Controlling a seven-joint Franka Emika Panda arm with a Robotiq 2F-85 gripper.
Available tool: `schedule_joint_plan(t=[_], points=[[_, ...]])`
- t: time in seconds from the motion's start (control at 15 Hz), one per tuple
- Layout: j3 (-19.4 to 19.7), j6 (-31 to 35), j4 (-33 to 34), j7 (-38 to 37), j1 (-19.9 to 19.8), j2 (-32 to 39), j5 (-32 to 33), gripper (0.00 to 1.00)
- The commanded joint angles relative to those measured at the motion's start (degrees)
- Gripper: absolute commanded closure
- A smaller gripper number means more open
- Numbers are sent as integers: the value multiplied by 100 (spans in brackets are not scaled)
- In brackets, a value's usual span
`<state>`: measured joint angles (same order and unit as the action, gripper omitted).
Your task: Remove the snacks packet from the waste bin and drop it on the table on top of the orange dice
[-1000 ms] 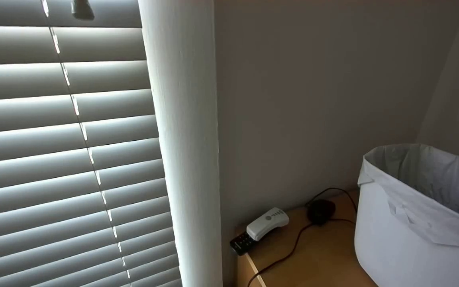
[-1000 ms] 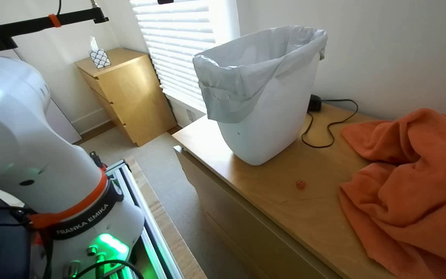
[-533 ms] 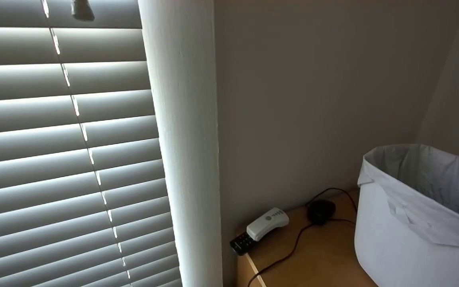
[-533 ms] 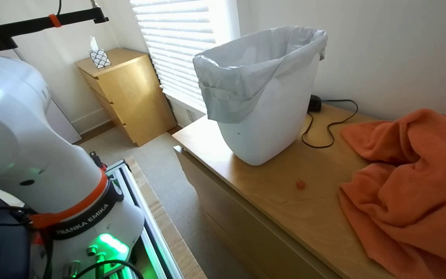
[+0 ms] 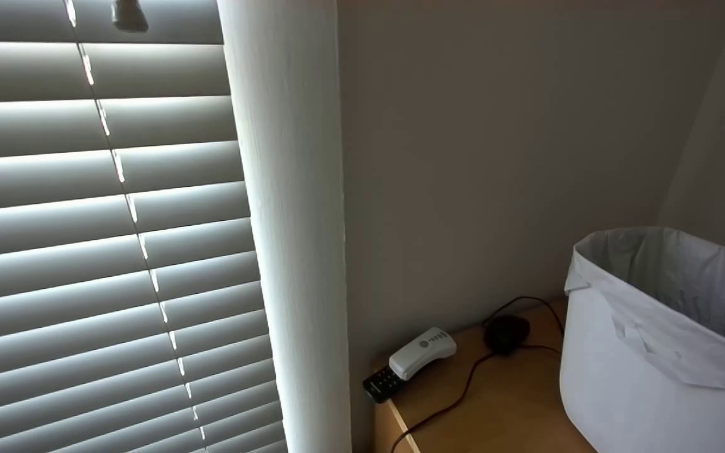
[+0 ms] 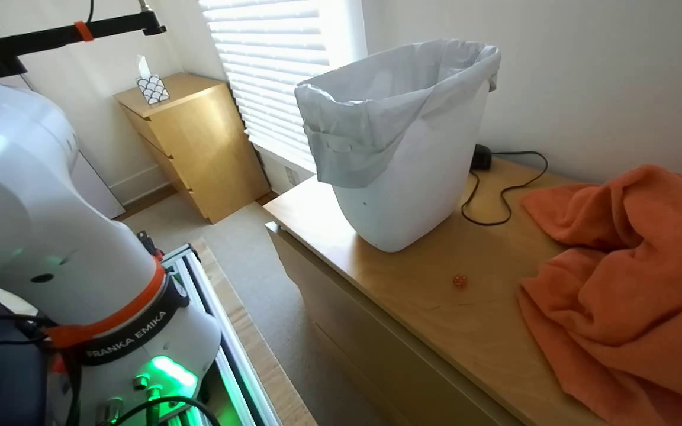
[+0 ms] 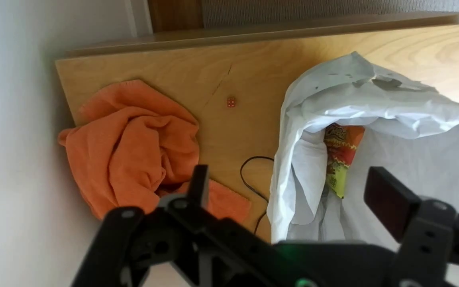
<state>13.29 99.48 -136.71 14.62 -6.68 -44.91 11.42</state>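
The bin (image 6: pixel 409 183) is white, the packet (image 7: pixel 339 156) orange, red and lime, the dice (image 7: pixel 231 102) white-dotted red-orange.

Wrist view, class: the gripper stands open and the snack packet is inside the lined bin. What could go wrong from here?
1. The bag lies right beside the packet, so the gripper could pinch both and perhaps drag the bin.
2. The packet's upper end seems to run under the bag's folded edge, so it may snag coming out.
3. The die is small, between bin and cloth; the packet might miss it.
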Motion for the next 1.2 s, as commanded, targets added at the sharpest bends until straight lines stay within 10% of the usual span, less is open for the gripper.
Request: schedule_joint_plan(t=[0.0,1.13], points=[[-5,-8,10,2,-4,5,-5,0],[339,304,130,647,28,184,264,0]])
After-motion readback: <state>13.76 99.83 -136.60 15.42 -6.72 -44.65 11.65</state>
